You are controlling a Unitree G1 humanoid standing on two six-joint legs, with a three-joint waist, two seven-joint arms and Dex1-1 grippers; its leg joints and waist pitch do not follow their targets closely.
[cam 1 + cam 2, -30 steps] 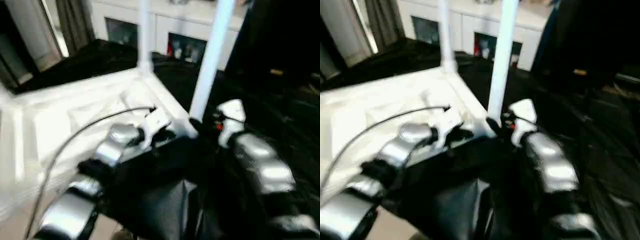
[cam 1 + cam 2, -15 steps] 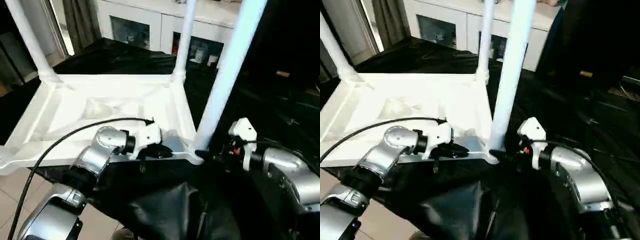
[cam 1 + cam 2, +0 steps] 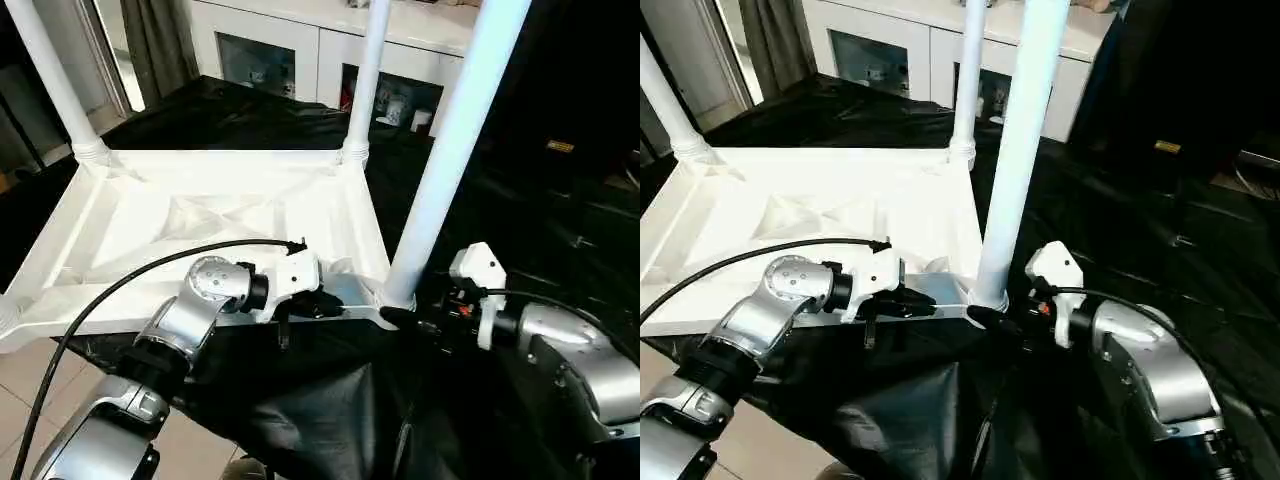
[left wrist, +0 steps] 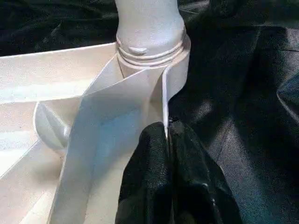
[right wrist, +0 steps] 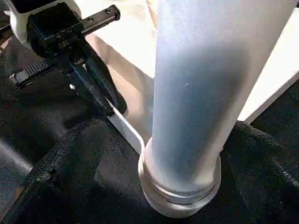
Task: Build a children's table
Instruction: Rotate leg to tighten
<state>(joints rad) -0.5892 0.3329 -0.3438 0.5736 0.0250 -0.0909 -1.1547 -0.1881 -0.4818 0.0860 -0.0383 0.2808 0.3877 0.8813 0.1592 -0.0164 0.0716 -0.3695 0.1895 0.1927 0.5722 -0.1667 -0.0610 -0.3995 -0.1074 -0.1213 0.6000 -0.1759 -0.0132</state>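
Legs [image 3: 452, 150]: three upright in tabletop [image 3: 200, 215]

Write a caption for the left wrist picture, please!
The left hand pinches the upside-down tabletop's rim just below a fitted leg.

The left arm is reached forward and inward, its left hand [image 3: 305, 305] closed, with the black fingers [image 4: 161, 186] pressed together and pinched on a thin white edge. The right arm is bent in from the right, its right hand [image 3: 990, 320] spread wide, one finger to either side of a white tube.
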